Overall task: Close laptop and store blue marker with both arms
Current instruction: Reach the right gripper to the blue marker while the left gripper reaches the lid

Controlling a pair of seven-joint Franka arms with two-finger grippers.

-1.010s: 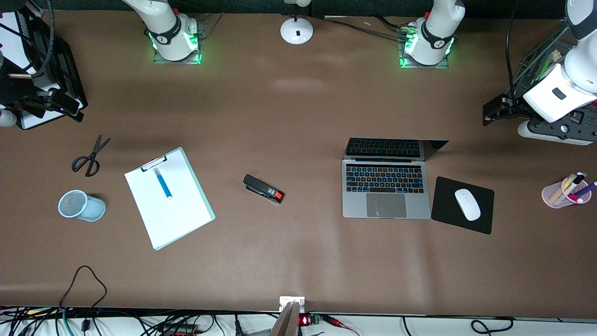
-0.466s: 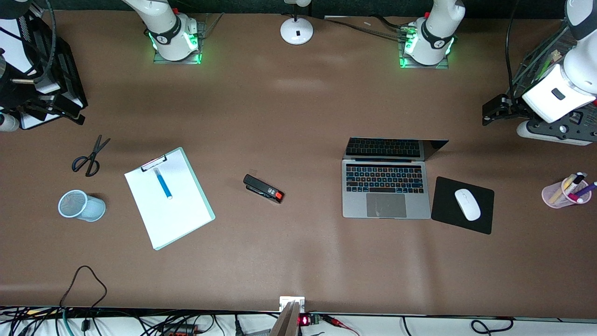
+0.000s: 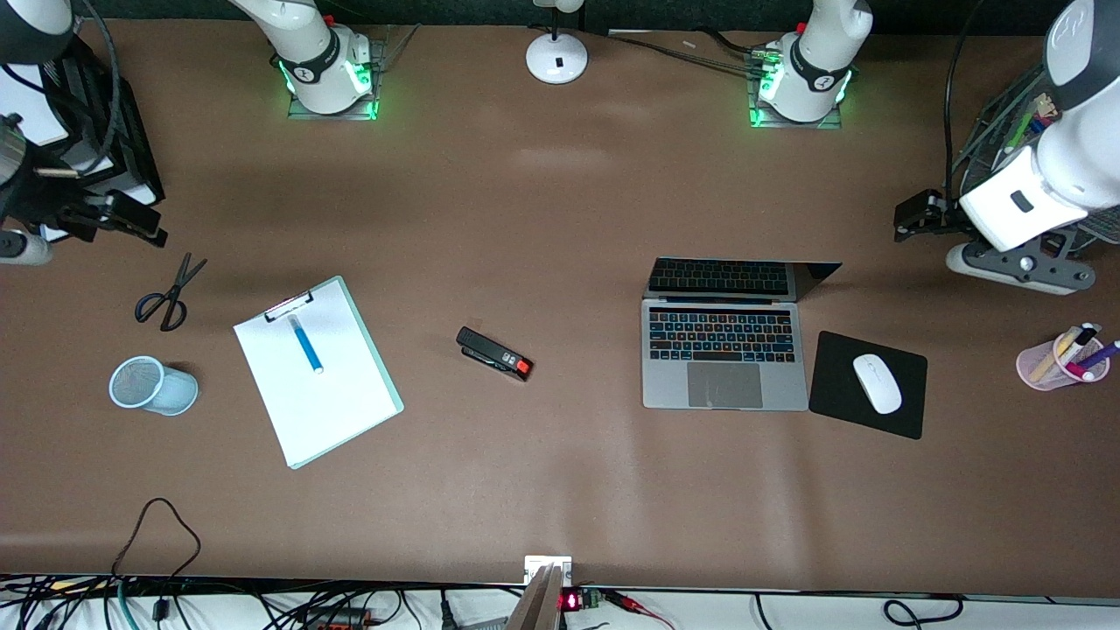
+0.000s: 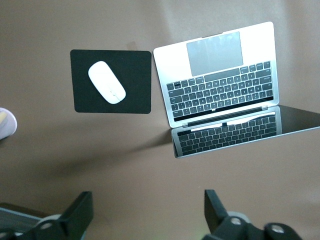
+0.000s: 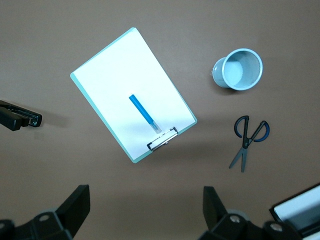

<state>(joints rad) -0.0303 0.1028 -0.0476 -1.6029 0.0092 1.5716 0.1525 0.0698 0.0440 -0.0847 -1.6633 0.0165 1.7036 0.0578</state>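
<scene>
The slim silver-grey laptop is sitting open on the brown table, its dark screen standing up on the edge farther from the front camera. Just beside it, toward the left arm's end, a white mouse is lying on a black mouse pad. At that end a pink translucent cup is holding purple and yellow pens.

Toward the right arm's end, the slim bright-blue marker is lying on the white sheet of a teal-edged clipboard. Near it, a pale-blue mesh cup is standing upright with nothing showing inside. A black stapler is resting between clipboard and laptop, and black scissors are lying farther back.

The left claw is hovering wide open and holding nothing, over bare table beside the laptop's screen edge. The right claw is hanging wide open and holding nothing over bare table by the scissors.
</scene>
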